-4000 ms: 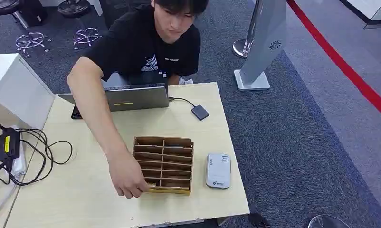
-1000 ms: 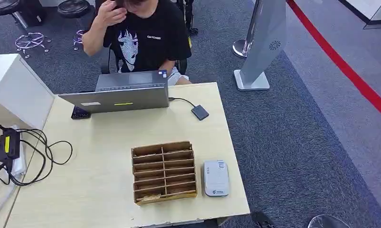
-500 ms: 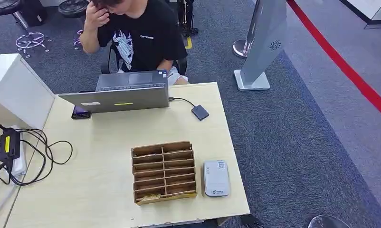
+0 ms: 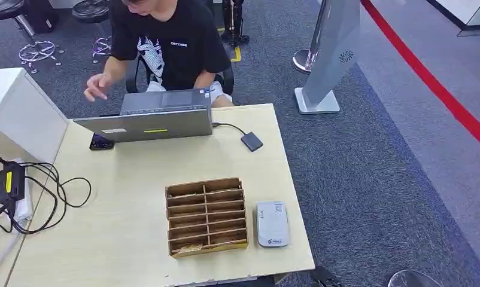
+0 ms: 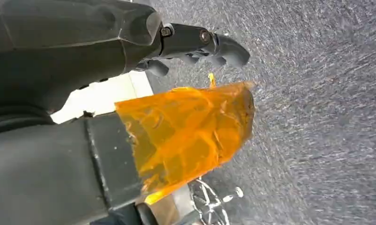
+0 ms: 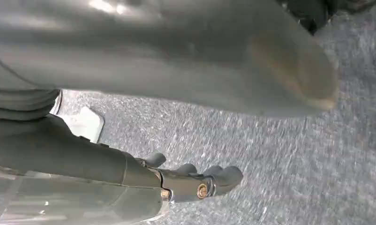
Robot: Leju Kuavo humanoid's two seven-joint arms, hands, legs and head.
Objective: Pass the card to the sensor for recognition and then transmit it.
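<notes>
A brown cardboard organizer (image 4: 206,216) with several slots stands near the table's front edge. A small yellowish card (image 4: 188,247) seems to lie in its nearest left slot. The grey-white card sensor (image 4: 272,223) lies flat just to the right of the organizer. My left hand (image 5: 144,56) hangs over grey carpet with its fingers (image 5: 209,44) stretched out and orange tape (image 5: 191,131) wrapped on the thumb; it holds nothing. My right hand (image 6: 144,61) also hangs above the carpet, thumb and fingers (image 6: 200,180) apart, holding nothing.
A person in a black shirt (image 4: 166,42) sits behind a grey laptop (image 4: 148,119) at the table's far edge. A dark adapter (image 4: 251,142) on a cable, a phone (image 4: 100,142) and tangled black cables (image 4: 34,191) lie on the wooden table (image 4: 124,239). A grey stand (image 4: 330,60) is on the carpet.
The person's arm has left the organizer and drawn back behind the laptop. The organizer and sensor now sit slightly shifted. The person's hand has dropped from the head toward the laptop.
</notes>
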